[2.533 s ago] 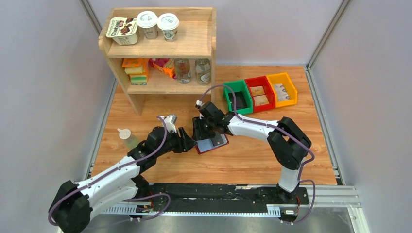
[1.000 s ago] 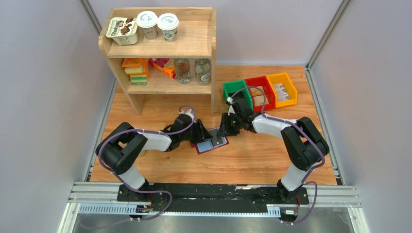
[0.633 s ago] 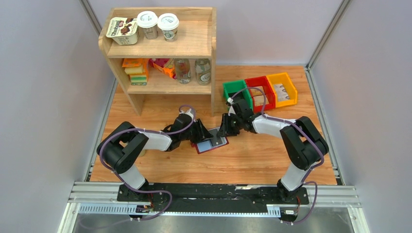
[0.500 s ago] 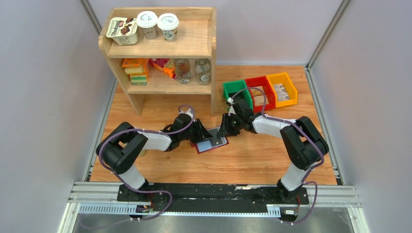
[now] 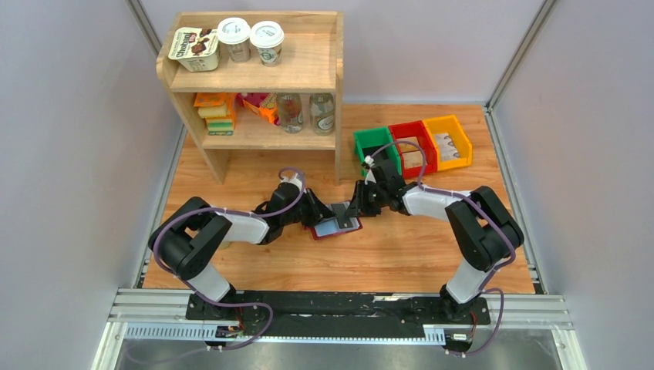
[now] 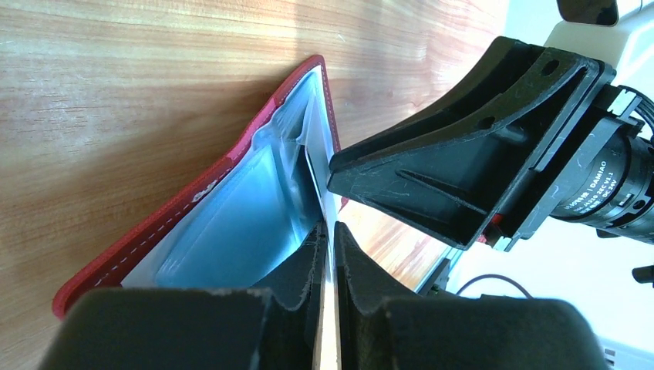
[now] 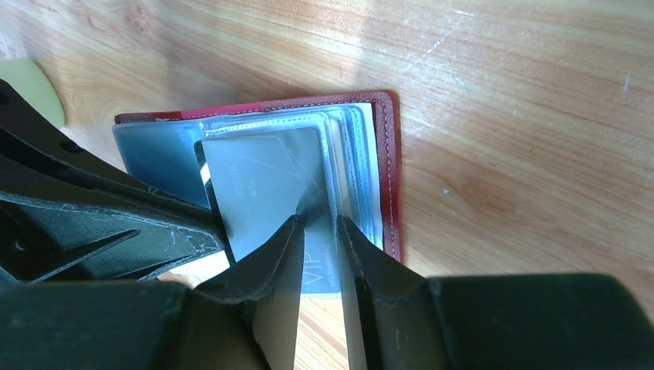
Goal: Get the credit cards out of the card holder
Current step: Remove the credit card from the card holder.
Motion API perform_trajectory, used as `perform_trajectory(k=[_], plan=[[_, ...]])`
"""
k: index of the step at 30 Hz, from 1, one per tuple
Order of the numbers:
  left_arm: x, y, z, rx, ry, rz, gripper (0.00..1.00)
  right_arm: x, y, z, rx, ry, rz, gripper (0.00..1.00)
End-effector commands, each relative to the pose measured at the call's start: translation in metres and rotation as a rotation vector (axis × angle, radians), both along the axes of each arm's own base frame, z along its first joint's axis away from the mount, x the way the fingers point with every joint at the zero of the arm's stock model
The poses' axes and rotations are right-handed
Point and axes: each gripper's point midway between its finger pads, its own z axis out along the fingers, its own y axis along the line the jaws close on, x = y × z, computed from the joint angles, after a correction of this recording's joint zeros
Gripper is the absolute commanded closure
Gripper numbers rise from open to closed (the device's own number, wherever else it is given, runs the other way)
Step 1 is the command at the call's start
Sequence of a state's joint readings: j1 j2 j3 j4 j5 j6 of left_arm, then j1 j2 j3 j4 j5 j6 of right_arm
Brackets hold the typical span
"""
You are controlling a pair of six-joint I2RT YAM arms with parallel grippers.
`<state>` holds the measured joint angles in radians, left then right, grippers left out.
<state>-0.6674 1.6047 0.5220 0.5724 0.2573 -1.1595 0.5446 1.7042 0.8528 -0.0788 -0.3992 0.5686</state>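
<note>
The maroon card holder (image 5: 337, 227) lies open on the wooden table between both arms, its blue-grey sleeves (image 6: 231, 231) showing. In the right wrist view a grey credit card (image 7: 258, 181) marked VIP sticks out of a sleeve towards the left of the holder (image 7: 388, 154). My left gripper (image 6: 330, 227) is shut on that card's edge (image 6: 324, 193), low over the holder's left side (image 5: 318, 214). My right gripper (image 7: 318, 220) has its jaws a narrow gap apart, tips down on the holder's right half (image 5: 356, 210), with nothing between them.
A wooden shelf (image 5: 254, 85) with cups, bottles and boxes stands at the back left. Green (image 5: 378, 150), red (image 5: 412, 146) and yellow (image 5: 447, 141) bins sit at the back right, just behind the right arm. Grey walls enclose both sides.
Since 2.5 s ago the left arm has reached further in and the right gripper has shifted right. In the last half second the left gripper has drawn slightly left and the holder shifted a little.
</note>
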Motion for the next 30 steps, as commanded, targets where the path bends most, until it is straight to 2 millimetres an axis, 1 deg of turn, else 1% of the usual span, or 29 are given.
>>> perform_trajectory(k=[1,2,3,4,7,8,10,12,13,14,17,19,26,27,28,29,30], plan=[[0.004,-0.018,0.032,-0.119,-0.080,-0.045,0.86,-0.020,0.002,-0.014,-0.011,0.052,0.016,0.72],[0.003,-0.018,0.028,-0.117,-0.069,-0.049,0.85,-0.020,0.004,-0.013,-0.009,0.051,0.017,0.72],[0.003,-0.019,0.028,-0.124,-0.069,-0.050,0.83,-0.020,0.005,-0.013,-0.007,0.051,0.015,0.73],[0.001,-0.019,0.023,-0.123,-0.054,-0.051,0.80,-0.021,0.006,-0.013,-0.005,0.052,0.017,0.73],[0.001,-0.018,0.018,-0.119,-0.041,-0.047,0.74,-0.023,0.009,-0.014,-0.004,0.053,0.014,0.75],[0.001,-0.018,0.016,-0.117,-0.038,-0.045,0.70,-0.024,0.010,-0.013,-0.002,0.052,0.015,0.75],[0.003,-0.017,0.013,-0.106,-0.041,-0.035,0.65,-0.026,0.012,-0.014,-0.001,0.055,0.016,0.75],[0.003,-0.015,0.008,-0.094,-0.031,-0.027,0.65,-0.028,0.014,-0.015,0.000,0.056,0.017,0.76],[0.003,-0.015,0.006,-0.093,-0.028,-0.025,0.66,-0.029,0.013,-0.016,-0.004,0.058,0.012,0.76],[0.002,-0.014,0.003,-0.089,-0.021,-0.024,0.68,-0.029,0.012,-0.017,-0.010,0.059,0.005,0.77],[-0.002,-0.011,0.003,-0.096,-0.023,-0.020,0.78,-0.029,0.003,-0.025,-0.056,0.063,-0.027,0.80],[-0.004,-0.007,0.003,-0.096,-0.028,-0.009,0.81,-0.032,-0.004,-0.033,-0.094,0.076,-0.041,0.82],[-0.014,0.002,0.009,-0.110,-0.039,-0.006,0.80,-0.043,-0.024,-0.061,-0.187,0.128,-0.086,0.87],[-0.014,0.003,0.012,-0.116,-0.044,-0.004,0.79,-0.045,-0.027,-0.064,-0.200,0.136,-0.089,0.87],[-0.015,0.005,0.011,-0.114,-0.039,0.001,0.78,-0.047,-0.029,-0.067,-0.213,0.142,-0.091,0.89],[-0.015,0.006,0.015,-0.122,-0.048,0.002,0.77,-0.048,-0.033,-0.070,-0.227,0.146,-0.097,0.90],[-0.016,0.008,0.013,-0.119,-0.045,0.005,0.76,-0.049,-0.036,-0.072,-0.240,0.150,-0.103,0.90]])
